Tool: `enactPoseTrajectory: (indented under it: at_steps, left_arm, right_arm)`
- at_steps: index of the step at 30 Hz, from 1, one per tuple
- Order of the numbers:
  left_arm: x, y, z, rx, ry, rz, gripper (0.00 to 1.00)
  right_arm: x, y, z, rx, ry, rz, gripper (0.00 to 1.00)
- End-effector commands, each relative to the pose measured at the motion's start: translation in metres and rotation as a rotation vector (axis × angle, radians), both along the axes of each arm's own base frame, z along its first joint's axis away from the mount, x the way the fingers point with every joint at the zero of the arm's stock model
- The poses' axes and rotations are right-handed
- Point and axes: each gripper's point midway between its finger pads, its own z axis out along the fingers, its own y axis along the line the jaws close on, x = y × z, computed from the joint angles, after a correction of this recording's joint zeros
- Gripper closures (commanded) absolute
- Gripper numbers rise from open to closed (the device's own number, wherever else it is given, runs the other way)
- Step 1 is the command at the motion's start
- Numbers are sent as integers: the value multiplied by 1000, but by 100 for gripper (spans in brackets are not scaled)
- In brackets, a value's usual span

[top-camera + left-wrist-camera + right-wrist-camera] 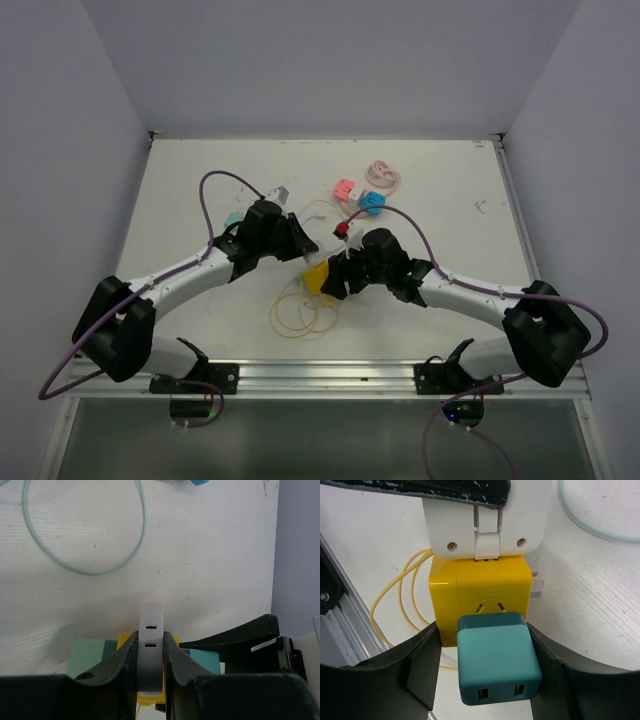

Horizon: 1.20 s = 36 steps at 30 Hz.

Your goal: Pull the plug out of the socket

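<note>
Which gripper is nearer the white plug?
Left. The left gripper is shut on the white plug itself. The right gripper grips the sides of the yellow socket, short of the plug.

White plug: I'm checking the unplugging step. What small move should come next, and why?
Probably draw the left pincer straight back from the yellow socket block. It is shut on the white plug, which sits flush against the block, while the right pincer appears to grip the block's sides, bracing it.
</note>
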Motion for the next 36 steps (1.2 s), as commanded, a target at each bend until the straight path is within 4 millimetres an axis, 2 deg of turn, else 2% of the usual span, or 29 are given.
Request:
enactPoseTrajectory:
  at_steps: [1,10,28,32,35,36]
  left_arm:
    - [51,10,61,-140,-222,158,100]
    - [68,21,70,-164,-288,221,100]
    - [99,53,77,-170,-397,306,100]
    - [114,71,80,-100,-421,335,100]
    - [121,91,65,33,-390,348,100]
    - [127,95,66,66,-389,355,100]
  right_arm:
    - [-17,4,5,29,1,83,100]
    - [-24,0,-16,-40,57,121,100]
    - [-26,-3,-30,-95,108,125,100]
    - [-22,-5,-24,-99,98,93,100]
    - [-17,-7,-18,-93,90,52,100]
    - [-16,-7,-17,-88,97,30,100]
